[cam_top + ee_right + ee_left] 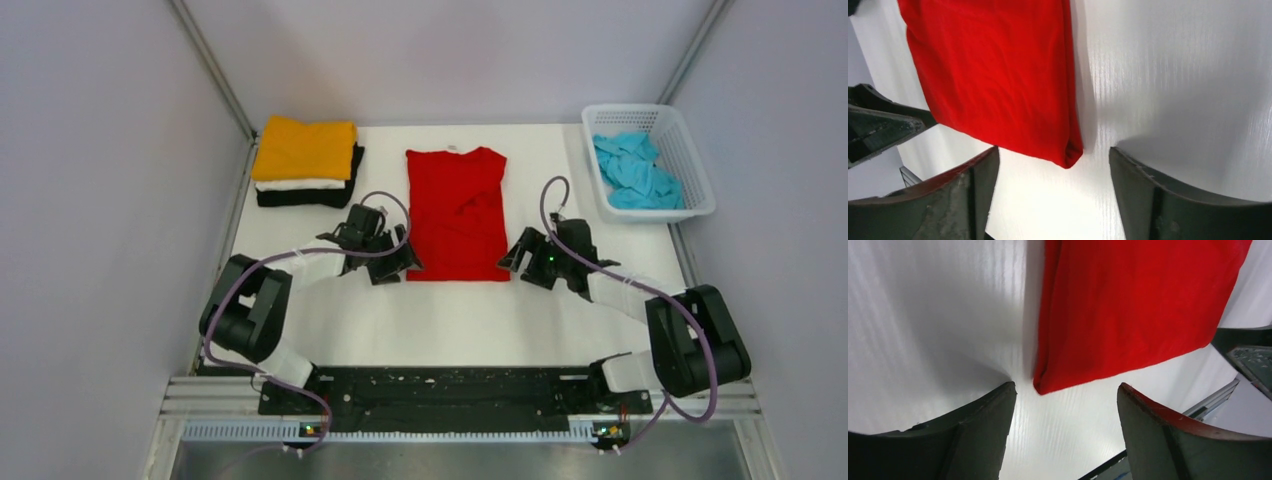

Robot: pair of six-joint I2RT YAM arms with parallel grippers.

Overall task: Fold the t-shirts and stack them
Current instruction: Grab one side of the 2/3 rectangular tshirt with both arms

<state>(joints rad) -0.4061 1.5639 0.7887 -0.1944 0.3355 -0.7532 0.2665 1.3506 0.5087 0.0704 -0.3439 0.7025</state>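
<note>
Lying flat in the middle of the table [450, 325], the red shirt [456, 212] is a long strip. Its long axis runs from the arms toward the far wall, with the collar at the far end. Left gripper [398, 268] sits at the near left corner, right gripper [513, 262] at the near right corner. Each wrist view shows its jaws spread wide and pinching nothing, with the corner just ahead of the gap and resting on the table. Both arms are equally near, one per corner, so the near hem looks to me like the next hold, for a fold away from the arms along that axis. Bare table lies on both sides of the strip and nearer the arms. The stack [305, 165] of folded shirts stands far left, near the strip's far end but apart from it. The basket [700, 200] with the blue shirt [635, 172] stands far right, well apart.
</note>
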